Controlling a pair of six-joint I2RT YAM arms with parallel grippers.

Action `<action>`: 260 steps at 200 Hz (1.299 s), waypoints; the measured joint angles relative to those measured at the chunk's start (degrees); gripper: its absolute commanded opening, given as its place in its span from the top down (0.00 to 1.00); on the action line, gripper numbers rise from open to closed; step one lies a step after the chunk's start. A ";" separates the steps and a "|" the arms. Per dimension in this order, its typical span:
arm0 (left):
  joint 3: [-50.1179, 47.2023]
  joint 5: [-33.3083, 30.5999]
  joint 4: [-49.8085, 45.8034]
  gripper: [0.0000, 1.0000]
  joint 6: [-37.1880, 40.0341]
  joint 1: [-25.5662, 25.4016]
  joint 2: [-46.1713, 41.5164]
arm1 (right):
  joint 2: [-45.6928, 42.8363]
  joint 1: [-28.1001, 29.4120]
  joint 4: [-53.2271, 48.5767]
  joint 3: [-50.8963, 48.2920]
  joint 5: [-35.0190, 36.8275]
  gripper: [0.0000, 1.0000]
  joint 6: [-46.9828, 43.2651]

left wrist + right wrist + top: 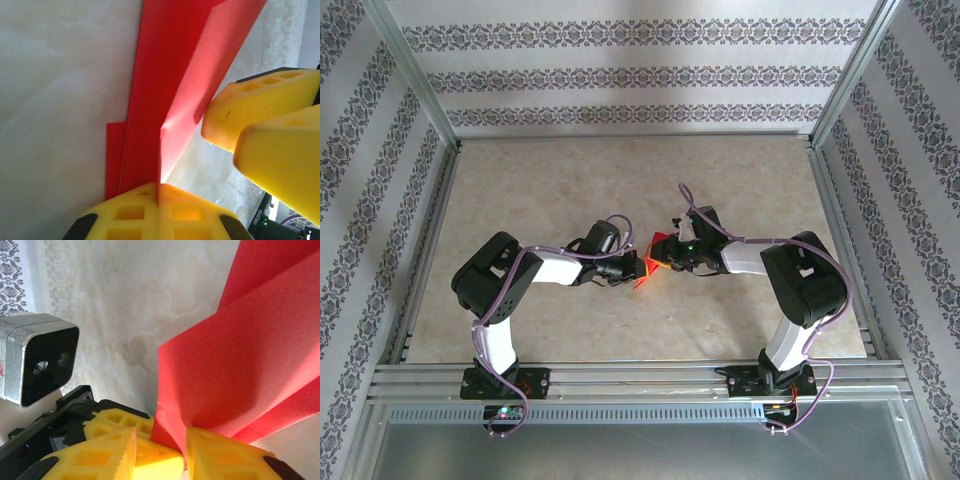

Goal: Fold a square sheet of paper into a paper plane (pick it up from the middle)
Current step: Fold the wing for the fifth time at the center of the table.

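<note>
Left wrist view: left gripper [157,202] has both yellow pads [130,215] pressed together on the red paper sheet [170,75], clamping it at the lower end of a crease. The sheet already carries folds: layered panels, with one flap standing up off the table [60,100]. Judged purpose is an anchor, so the layers cannot slip while the other arm works the flap.

Right wrist view: right gripper [161,436] stands with its jaws apart. The flap's lower edge sits in the gap and touches the inner face of one pad (no pinch evident). The left arm's wrist camera [40,360] is close by, so the arms work nose to nose.

Top external view: paper lies between both grippers near the table's middle. Plane not yet formed; likely mid-fold. Risk: a pull against the clamp could tear thin paper.
</note>
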 measured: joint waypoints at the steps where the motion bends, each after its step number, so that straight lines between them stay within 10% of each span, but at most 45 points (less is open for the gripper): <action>1: 0.00 0.00 0.00 0.97 -0.02 0.00 0.00 | 0.02 0.00 0.00 0.02 -0.02 0.68 0.00; 260: 2.54 1.88 -3.69 0.97 2.03 0.00 1.70 | 1.18 1.88 -11.30 4.74 7.69 0.71 -1.70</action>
